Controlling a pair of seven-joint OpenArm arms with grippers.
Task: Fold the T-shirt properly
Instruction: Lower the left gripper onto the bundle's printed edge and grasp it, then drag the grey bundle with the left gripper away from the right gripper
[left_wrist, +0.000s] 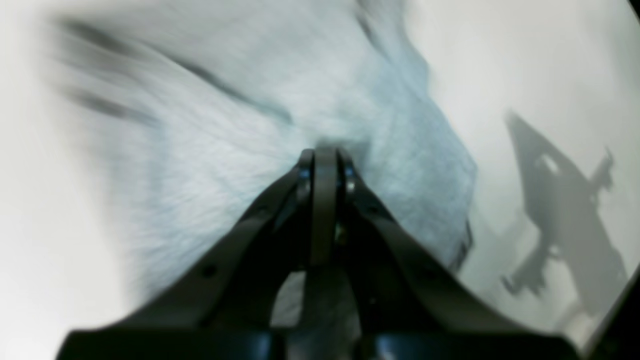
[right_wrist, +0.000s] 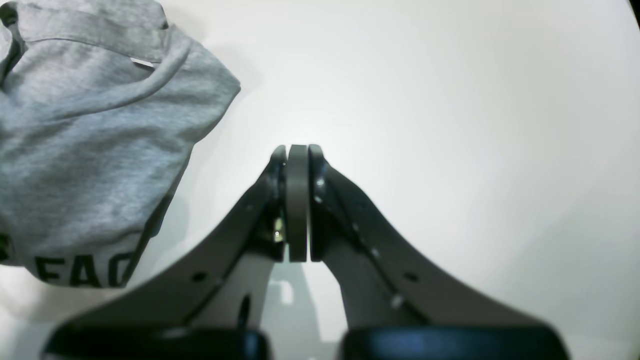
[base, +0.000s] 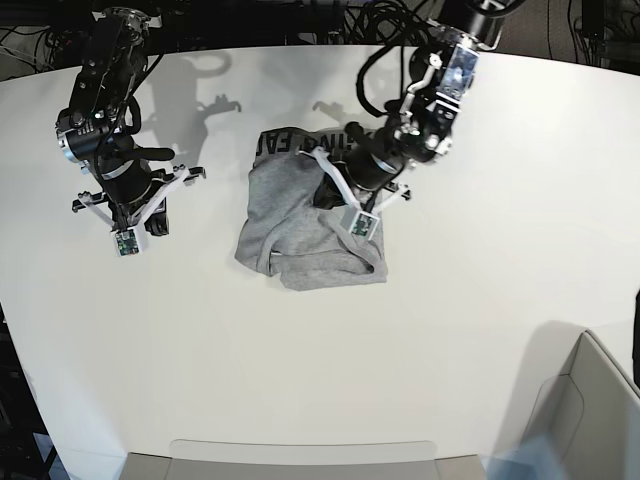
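Over the table (base: 480, 330), the T-shirt (base: 300, 225) is crumpled at the left gripper, lettering edge away.

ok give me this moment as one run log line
left end effector: shut, tips against heather light-grey cotton T-shirt, cloth pinched or not unclear | right end effector: shut, empty, over white table beside shirt | shirt: bunched, not folded

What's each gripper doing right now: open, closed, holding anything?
Left gripper: jaws closed, tips against the T-shirt; whether cloth is pinched cannot be told.
Right gripper: jaws closed, empty, over bare table beside the shirt.
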